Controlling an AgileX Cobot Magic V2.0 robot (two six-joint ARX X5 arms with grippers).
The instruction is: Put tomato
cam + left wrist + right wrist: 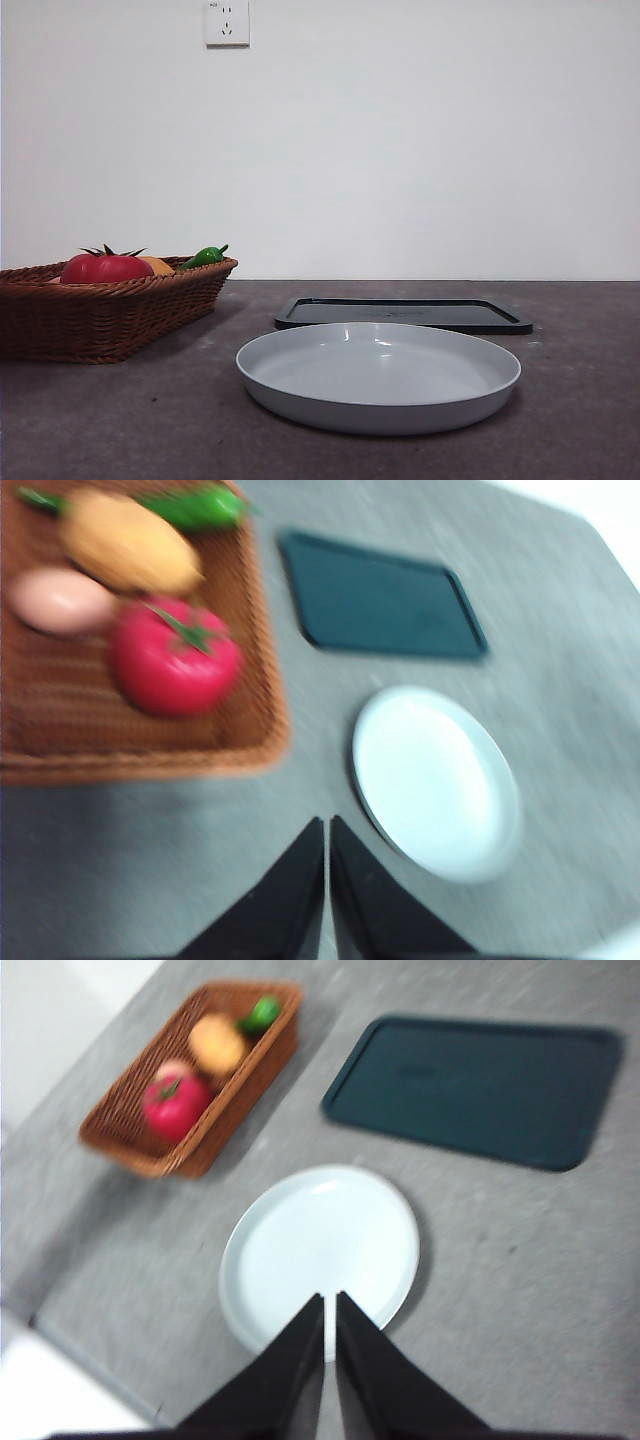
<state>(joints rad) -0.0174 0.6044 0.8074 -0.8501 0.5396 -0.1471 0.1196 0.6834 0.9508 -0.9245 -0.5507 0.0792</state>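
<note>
Left hand: jaws closed together, empty, above the surface, near the basket.
Right hand: closed, empty, above the plate's near rim.
Tomato: in the basket at far left, beside an orange fruit, a pale pink fruit and a green pepper.
Plate: centre, bare.
Tray: dark, beyond the plate.
Progress: nothing done; grasp, lift and placing all remain, judging by the tomato untouched.
</note>
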